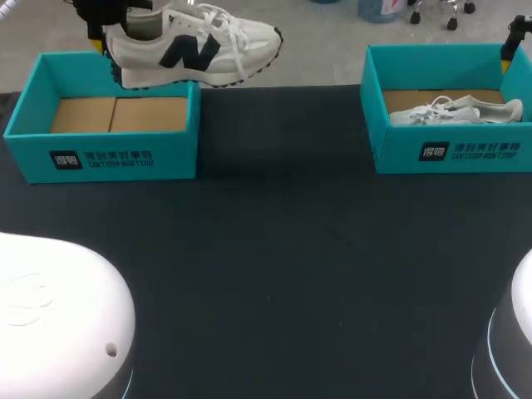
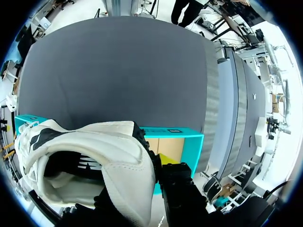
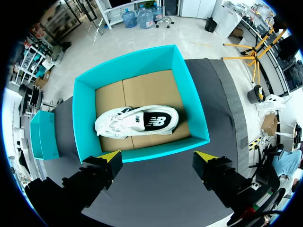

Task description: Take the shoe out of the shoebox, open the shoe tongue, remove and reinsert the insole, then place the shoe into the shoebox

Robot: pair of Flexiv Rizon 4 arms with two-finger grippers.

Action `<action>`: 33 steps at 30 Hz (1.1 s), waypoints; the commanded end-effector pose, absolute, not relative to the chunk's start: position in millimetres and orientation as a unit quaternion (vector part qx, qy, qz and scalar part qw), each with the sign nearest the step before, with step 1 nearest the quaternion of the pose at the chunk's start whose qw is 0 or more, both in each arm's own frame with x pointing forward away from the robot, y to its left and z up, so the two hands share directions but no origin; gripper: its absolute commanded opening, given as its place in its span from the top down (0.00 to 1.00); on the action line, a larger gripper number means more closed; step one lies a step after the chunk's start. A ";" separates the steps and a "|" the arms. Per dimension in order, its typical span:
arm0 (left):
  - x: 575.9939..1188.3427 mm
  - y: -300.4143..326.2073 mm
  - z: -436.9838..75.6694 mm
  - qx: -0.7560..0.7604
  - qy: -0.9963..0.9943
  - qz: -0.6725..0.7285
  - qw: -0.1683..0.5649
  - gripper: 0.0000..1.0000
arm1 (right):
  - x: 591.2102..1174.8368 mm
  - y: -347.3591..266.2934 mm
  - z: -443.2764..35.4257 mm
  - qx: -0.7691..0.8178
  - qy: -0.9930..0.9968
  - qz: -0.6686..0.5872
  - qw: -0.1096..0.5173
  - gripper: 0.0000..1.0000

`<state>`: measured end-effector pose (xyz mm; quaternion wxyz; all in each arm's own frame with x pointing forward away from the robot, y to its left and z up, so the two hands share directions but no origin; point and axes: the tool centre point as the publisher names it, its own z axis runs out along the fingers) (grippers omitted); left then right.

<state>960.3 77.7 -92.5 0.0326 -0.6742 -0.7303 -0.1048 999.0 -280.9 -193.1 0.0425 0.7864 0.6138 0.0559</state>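
Note:
A white shoe (image 1: 195, 46) with a dark side logo hangs level in the air above the left teal shoebox (image 1: 108, 158). My left gripper (image 1: 101, 37) is shut on its heel collar. In the left wrist view the shoe (image 2: 94, 156) fills the space at the left gripper (image 2: 151, 165), with the brown-floored shoebox (image 2: 175, 135) below it. A second white shoe (image 1: 457, 110) stands upright on its sole in the right teal shoebox (image 1: 449, 150). My right gripper (image 1: 515, 37) hovers open above that shoebox (image 3: 142, 66), and its shoe (image 3: 137, 122) lies ahead of the right gripper (image 3: 157, 157).
The dark table (image 1: 274, 249) stretches between and in front of the two boxes. The white bases of my arms (image 1: 50, 316) sit at the near corners.

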 end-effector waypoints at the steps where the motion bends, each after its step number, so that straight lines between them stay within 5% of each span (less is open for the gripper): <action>1: 946.2 59.2 -90.6 -0.670 -0.732 -0.118 0.035 1.00 | 998.1 -280.4 -193.0 0.787 0.613 0.056 0.044 0.00; 33: 845.4 -76.1 -130.1 -0.693 -0.713 -0.103 0.015 1.00 | 998.1 -280.4 -193.0 0.787 0.613 0.056 0.044 0.00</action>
